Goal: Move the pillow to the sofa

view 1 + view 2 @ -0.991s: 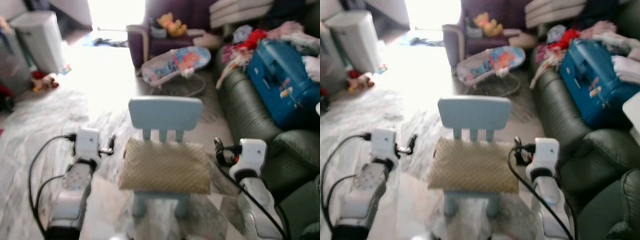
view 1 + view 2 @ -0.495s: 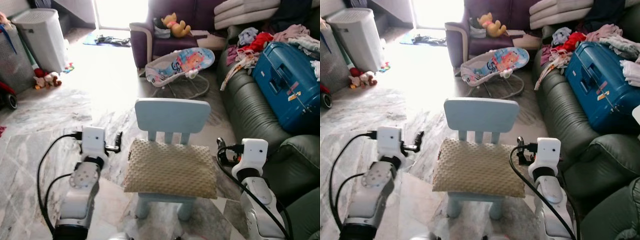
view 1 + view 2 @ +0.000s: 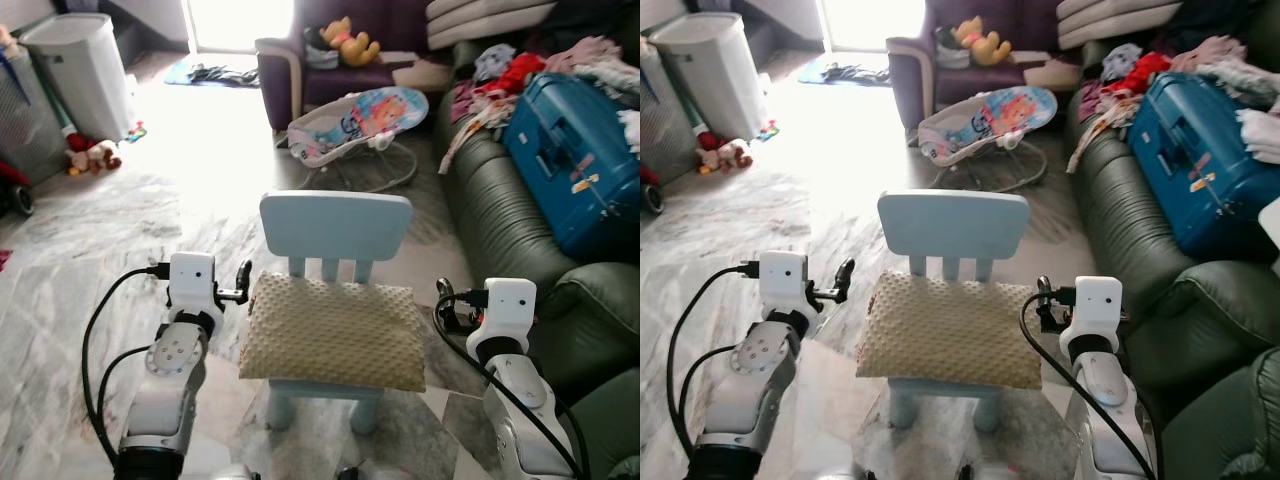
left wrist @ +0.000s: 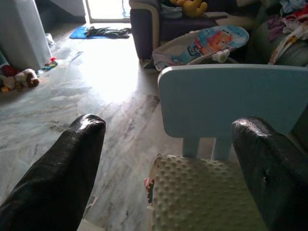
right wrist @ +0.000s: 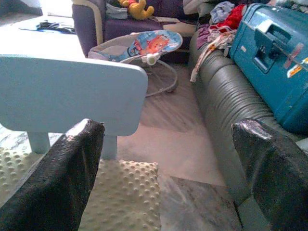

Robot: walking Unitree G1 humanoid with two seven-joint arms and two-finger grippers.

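Pillow (image 3: 335, 333), beige and dimpled, lies flat on the seat of a small pale-blue chair (image 3: 336, 224), directly ahead of the robot; its long axis runs across the view, left to right, so one short end faces each arm. Left gripper (image 3: 243, 280) sits just beside the pillow's left end, near the back corner; right gripper (image 3: 441, 305) sits just beside the right end; neither touches the fabric. Fingers of both are spread wide and hold nothing: in the left wrist view the two black fingers (image 4: 57, 178) frame the pillow corner and chair back, and the right wrist view shows the same from the other side. Pillow thus lies between the two grippers, inboard of each; both look about equally near. Green sofa (image 3: 500, 220) stands to the robot's right, partly loaded with a blue suitcase (image 3: 568, 160) and clothes (image 3: 490, 85); judgement: a two-sided squeeze along the long axis comes first, then a carry rightward.
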